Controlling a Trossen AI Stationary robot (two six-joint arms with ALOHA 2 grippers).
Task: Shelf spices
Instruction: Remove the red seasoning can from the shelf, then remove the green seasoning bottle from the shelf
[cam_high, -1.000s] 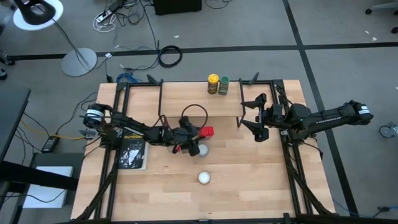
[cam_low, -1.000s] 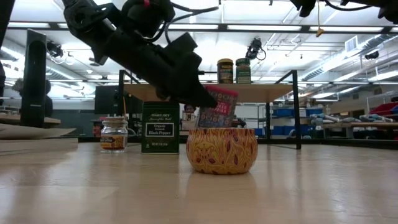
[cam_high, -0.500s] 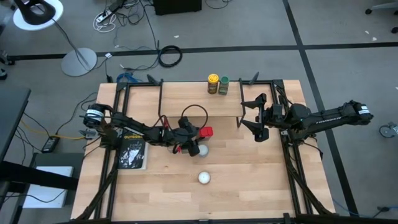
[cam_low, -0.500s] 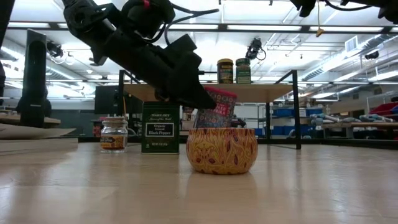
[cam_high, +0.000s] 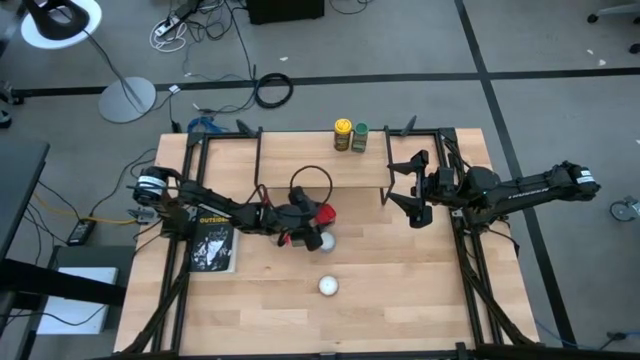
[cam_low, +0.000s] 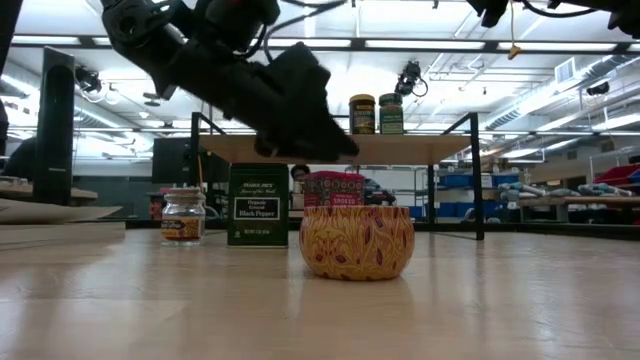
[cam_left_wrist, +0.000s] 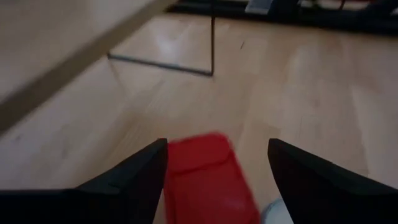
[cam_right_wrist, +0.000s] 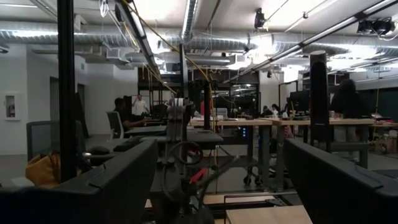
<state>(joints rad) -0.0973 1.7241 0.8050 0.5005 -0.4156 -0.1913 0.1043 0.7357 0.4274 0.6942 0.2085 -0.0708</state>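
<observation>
Two jars sit on the shelf; the red box is under my left gripper.
My left gripper (cam_high: 318, 218) hangs above the red box (cam_low: 333, 189), fingers (cam_left_wrist: 134, 177) spread and clear of it, with the shelf (cam_low: 400, 148) just ahead. My right gripper (cam_high: 412, 187) waits spread wide, at the shelf's other end.

Shelf (cam_high: 300, 150) left half free

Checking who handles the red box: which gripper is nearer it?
Left. The left gripper hangs open right over the red box; the right gripper waits off to its side by the shelf.
</observation>
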